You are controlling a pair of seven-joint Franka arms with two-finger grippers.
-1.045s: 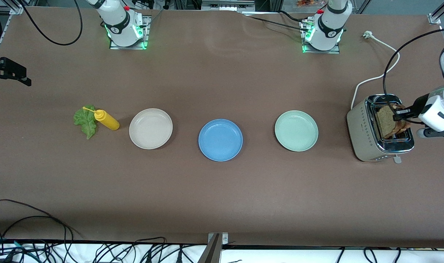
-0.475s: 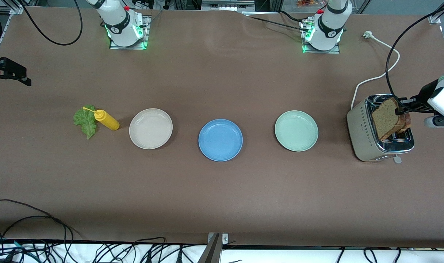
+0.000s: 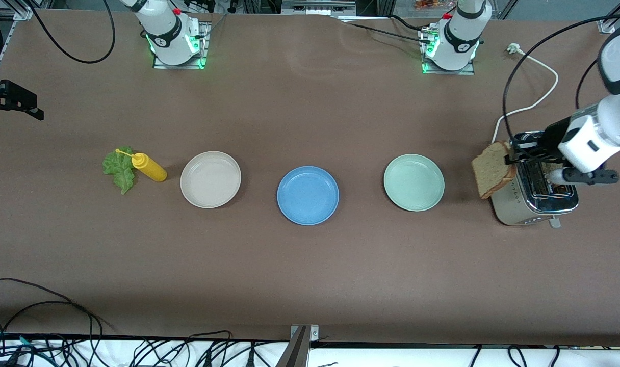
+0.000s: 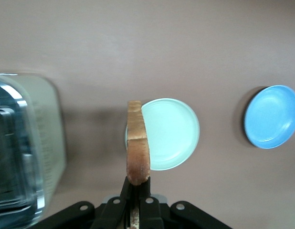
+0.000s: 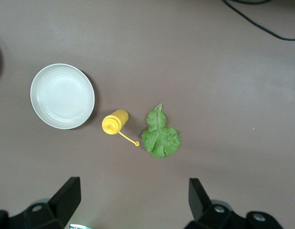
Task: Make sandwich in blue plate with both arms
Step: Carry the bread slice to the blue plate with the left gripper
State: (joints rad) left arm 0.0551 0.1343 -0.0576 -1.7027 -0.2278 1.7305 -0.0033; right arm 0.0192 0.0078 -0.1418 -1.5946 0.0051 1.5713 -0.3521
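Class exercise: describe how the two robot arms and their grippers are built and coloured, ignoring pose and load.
Both arms are white with black joint bands; bases glow green. The left arm trails black cables to its black left gripper. The right gripper has two black fingers.

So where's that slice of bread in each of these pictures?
Front view: the bread hangs in the left gripper, over the edge of the toaster on the side toward the green plate.
Left wrist view: the bread stands edge-on at centre, clamped in the jaws.
Right wrist view: not in it.
Shared landmark: the green plate, in the front and left wrist views.
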